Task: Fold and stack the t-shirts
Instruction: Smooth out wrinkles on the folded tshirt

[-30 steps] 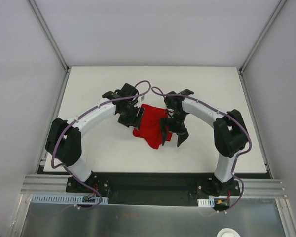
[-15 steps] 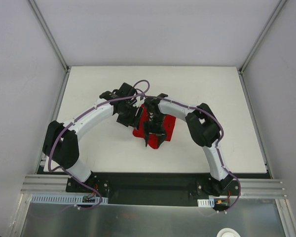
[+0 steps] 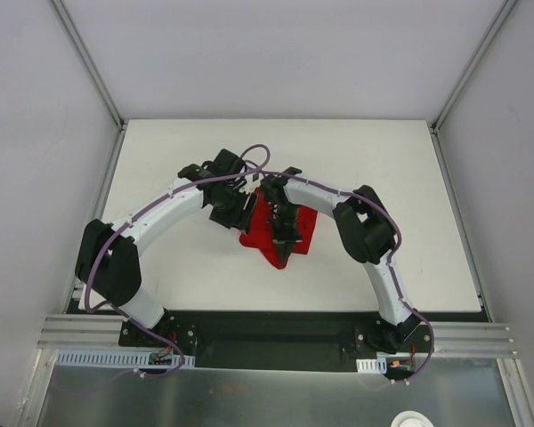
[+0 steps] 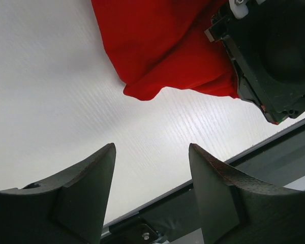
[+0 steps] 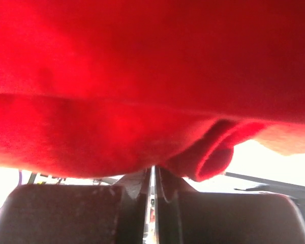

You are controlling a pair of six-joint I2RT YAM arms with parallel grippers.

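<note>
The red t-shirt lies bunched in a small heap at the middle of the white table. My right gripper sits on top of the heap. In the right wrist view its jaws are pressed together at a fold of the t-shirt, which fills that view and covers the fingertips. My left gripper hovers at the heap's left edge, open and empty. The left wrist view shows the left gripper over bare table, short of the cloth's corner.
The right arm's black wrist housing sits close to the left gripper, at the cloth's right side. The table's near edge and the black mounting rail run just behind the arms. Grey enclosure walls stand on both sides and at the back.
The right arm swung left onto the heap and its jaws, open a second ago, closed on the cloth. The left arm has barely moved and its jaws stayed open.
</note>
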